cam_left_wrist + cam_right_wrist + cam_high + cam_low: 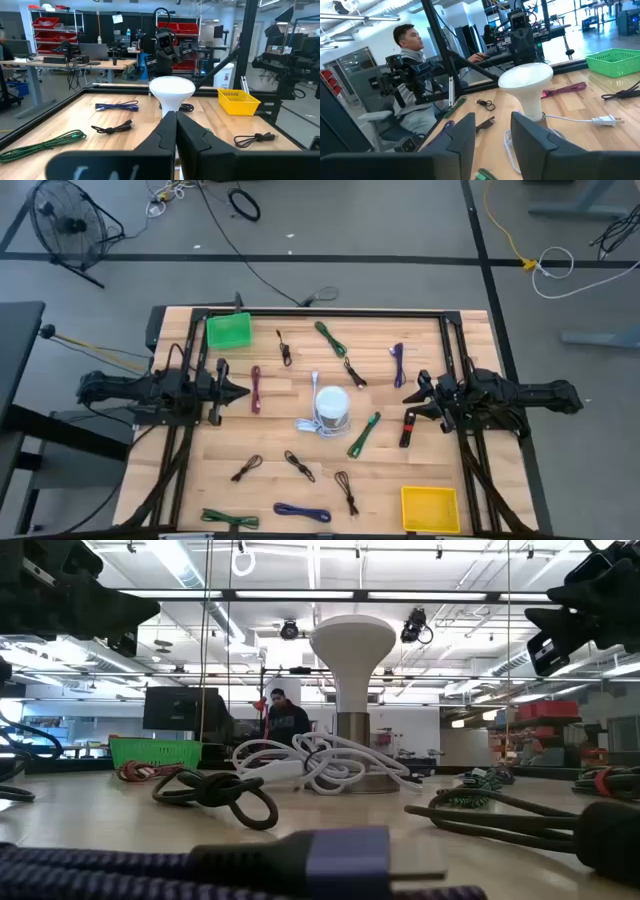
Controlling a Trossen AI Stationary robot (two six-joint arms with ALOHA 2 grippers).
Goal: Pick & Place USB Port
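Wooden slatted table holds coiled braided cables; left gripper pinched together, right gripper parted.

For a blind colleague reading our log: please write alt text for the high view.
A white lamp with its coiled cord stands mid-table, with loose USB cables scattered around it. The left tool and right tool hover at either side. A green basket sits at the far-left corner, a yellow basket near-right.

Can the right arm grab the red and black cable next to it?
Probably yes. The right pincer is open and hovers close to the short red and black cable, with only bare wooden table between them.
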